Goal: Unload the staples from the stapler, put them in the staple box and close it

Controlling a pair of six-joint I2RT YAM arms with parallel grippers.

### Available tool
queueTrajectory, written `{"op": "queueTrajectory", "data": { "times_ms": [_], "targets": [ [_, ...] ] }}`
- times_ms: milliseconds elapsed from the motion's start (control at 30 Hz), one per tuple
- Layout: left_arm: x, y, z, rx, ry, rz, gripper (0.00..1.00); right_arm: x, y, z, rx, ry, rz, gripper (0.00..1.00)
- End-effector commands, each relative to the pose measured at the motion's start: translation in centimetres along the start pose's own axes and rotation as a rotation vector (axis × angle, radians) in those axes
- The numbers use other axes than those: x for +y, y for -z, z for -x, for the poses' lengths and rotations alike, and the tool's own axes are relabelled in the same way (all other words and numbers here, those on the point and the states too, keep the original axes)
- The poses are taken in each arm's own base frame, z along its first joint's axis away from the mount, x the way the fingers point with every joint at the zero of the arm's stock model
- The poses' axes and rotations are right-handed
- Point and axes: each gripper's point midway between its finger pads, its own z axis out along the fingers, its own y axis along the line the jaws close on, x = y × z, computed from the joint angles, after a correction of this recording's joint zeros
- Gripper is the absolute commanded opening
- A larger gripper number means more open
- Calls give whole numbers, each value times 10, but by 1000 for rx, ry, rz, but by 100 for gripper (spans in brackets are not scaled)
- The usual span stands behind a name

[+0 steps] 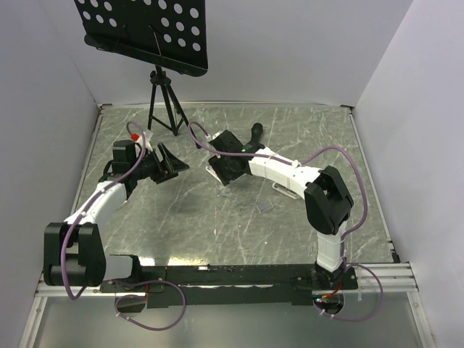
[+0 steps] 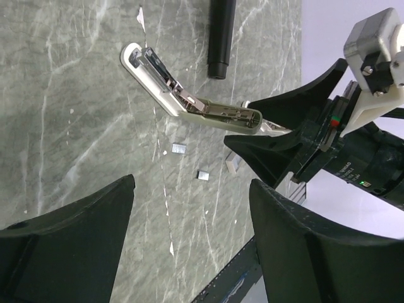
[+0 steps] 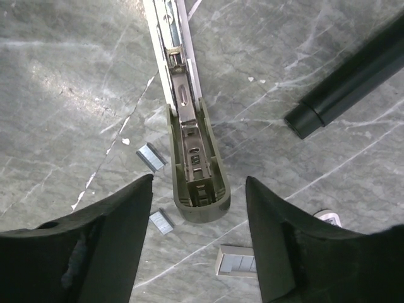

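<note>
The stapler (image 3: 194, 165) lies swung open on the marble table, its white base (image 3: 165, 44) pointing away and its olive top half nearer, with the magazine channel facing up. My right gripper (image 3: 199, 184) is open just above the olive end, one finger on each side and neither touching it. Three short strips of staples (image 3: 151, 156) lie loose beside it, one (image 3: 161, 221) between the fingers and a wider one (image 3: 237, 262) near the right finger. My left gripper (image 2: 192, 183) is open and empty, left of the stapler (image 2: 189, 98), looking at it. In the top view the right gripper (image 1: 221, 165) covers most of the stapler (image 1: 214, 172).
A black music stand (image 1: 145, 29) on a tripod (image 1: 163, 101) stands at the back left. A black cylinder lies close to the stapler on the far right side. Another loose staple strip (image 1: 265, 207) lies nearer the front. White walls enclose the table.
</note>
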Motion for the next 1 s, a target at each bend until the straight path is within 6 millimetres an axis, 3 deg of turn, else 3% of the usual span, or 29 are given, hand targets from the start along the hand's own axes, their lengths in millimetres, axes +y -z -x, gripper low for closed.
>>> {"op": "queueTrajectory", "data": {
  "times_ms": [0,167,300,467,667,867,967],
  "targets": [
    [-11,9,15,-73,-51,-10,78,-11,42,41,-137,-37,-21,74],
    [-14,15,20,-100,-81,1,78,-13,62,47,-168,-54,-14,83],
    [-18,18,25,-115,-108,11,78,-20,90,44,-208,-98,-22,89],
    [-20,28,23,-138,-135,28,78,-30,111,12,-187,-147,-47,98],
    [-25,52,11,-195,-214,49,79,-38,106,-49,-100,-195,-94,100],
    [-36,68,3,-267,-260,40,79,-29,90,-88,-42,-226,-47,100],
    [-41,69,0,-273,-286,55,79,-23,78,-97,-30,-235,-10,100]
  ]
}}
